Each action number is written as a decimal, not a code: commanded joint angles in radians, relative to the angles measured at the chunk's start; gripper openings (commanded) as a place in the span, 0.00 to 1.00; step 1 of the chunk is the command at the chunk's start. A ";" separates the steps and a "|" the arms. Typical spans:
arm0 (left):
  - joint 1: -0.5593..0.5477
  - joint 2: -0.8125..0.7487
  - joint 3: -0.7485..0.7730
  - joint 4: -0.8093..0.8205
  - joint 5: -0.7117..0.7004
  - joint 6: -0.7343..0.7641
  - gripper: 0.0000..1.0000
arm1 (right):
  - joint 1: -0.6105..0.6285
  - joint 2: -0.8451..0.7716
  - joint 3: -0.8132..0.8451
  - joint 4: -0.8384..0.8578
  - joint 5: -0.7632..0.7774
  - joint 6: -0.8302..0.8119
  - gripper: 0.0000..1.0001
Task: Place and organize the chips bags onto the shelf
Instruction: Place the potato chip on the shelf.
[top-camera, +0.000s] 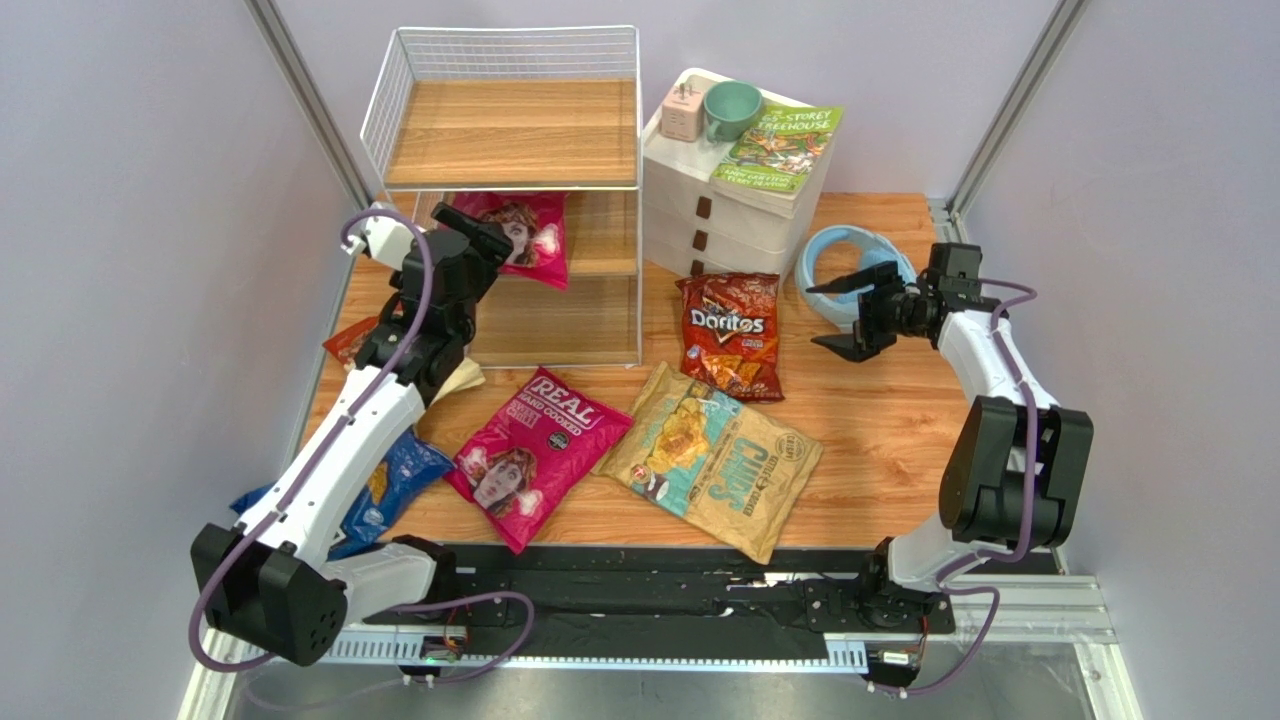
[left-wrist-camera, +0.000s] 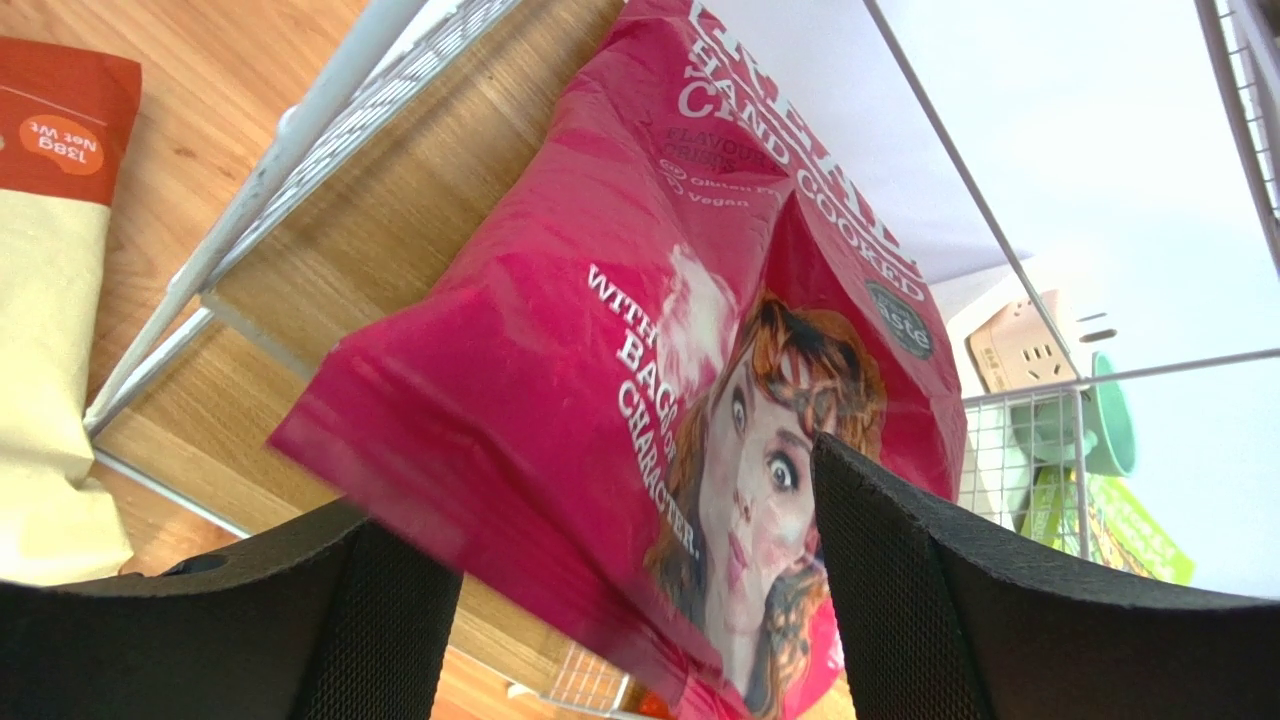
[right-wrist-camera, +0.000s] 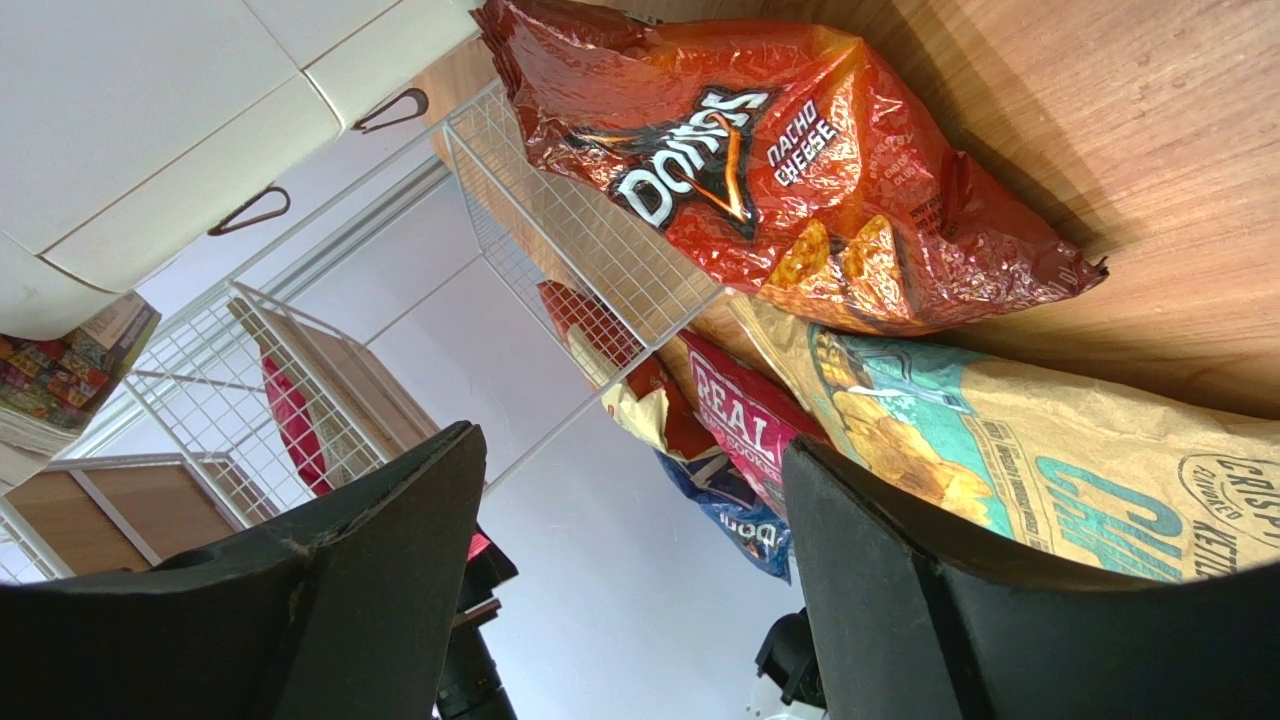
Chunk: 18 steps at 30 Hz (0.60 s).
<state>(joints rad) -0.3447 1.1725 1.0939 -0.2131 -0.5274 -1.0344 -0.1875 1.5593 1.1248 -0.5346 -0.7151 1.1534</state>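
Wooden table (top-camera: 902, 435) between pale walls. Shelf (top-camera: 511, 135) at back left; magenta bag (top-camera: 529, 233) stood on its middle tier. Left gripper (top-camera: 493, 240) at that tier, jaws spread wide either side of bag's lower edge, contact unclear. Right gripper (top-camera: 830, 317) agape, empty, hovering over table beside red Doritos bag (top-camera: 732, 333).

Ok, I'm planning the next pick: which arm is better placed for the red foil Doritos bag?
Right. The right gripper hovers open beside the red foil Doritos bag; the left gripper is at the white wire shelf, open around a magenta foil bag.
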 joint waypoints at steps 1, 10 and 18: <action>0.003 -0.045 -0.006 -0.045 -0.006 0.010 0.84 | 0.002 -0.038 -0.008 0.019 -0.004 -0.018 0.77; 0.012 -0.094 -0.035 -0.037 0.003 0.039 0.80 | 0.002 -0.053 -0.025 0.024 -0.001 -0.014 0.77; 0.013 -0.077 -0.054 -0.014 0.024 0.028 0.65 | 0.003 -0.064 -0.040 0.025 0.000 -0.015 0.77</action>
<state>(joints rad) -0.3367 1.0946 1.0584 -0.2512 -0.5137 -1.0149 -0.1875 1.5406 1.0943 -0.5331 -0.7120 1.1500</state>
